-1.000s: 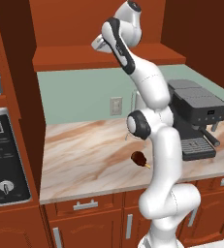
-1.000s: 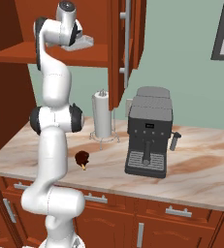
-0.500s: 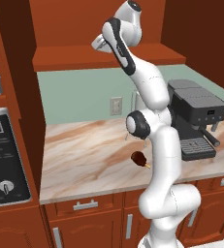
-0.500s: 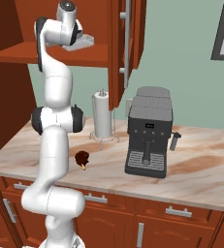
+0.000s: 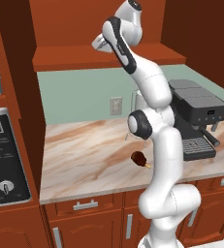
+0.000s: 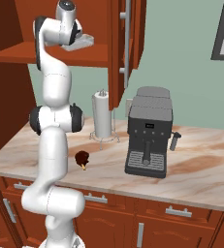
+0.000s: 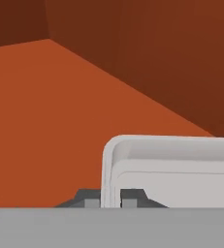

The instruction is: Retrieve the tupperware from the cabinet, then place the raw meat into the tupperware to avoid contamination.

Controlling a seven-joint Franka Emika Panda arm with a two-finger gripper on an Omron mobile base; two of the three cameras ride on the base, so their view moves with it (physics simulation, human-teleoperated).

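Tool (image 7: pixel 111 201) up inside the open cabinet (image 6: pixel 128 43), fingers clamped on the near rim of the tupperware (image 7: pixel 176 169), one tip either side of the wall. Tupperware is white, rounded corner, resting on the cabinet's shelf floor (image 7: pixel 45 121); in the right base view it shows at the shelf's front edge (image 6: pixel 79 42) by the wrist. Raw meat (image 5: pixel 139 158) lies on the marble tabletop (image 5: pixel 84 155) just beside the arm's base, bone end pointing near-right. Coffee machine (image 6: pixel 150 131) stands to the right, paper-towel roll (image 6: pixel 102 116) between it and the arm.
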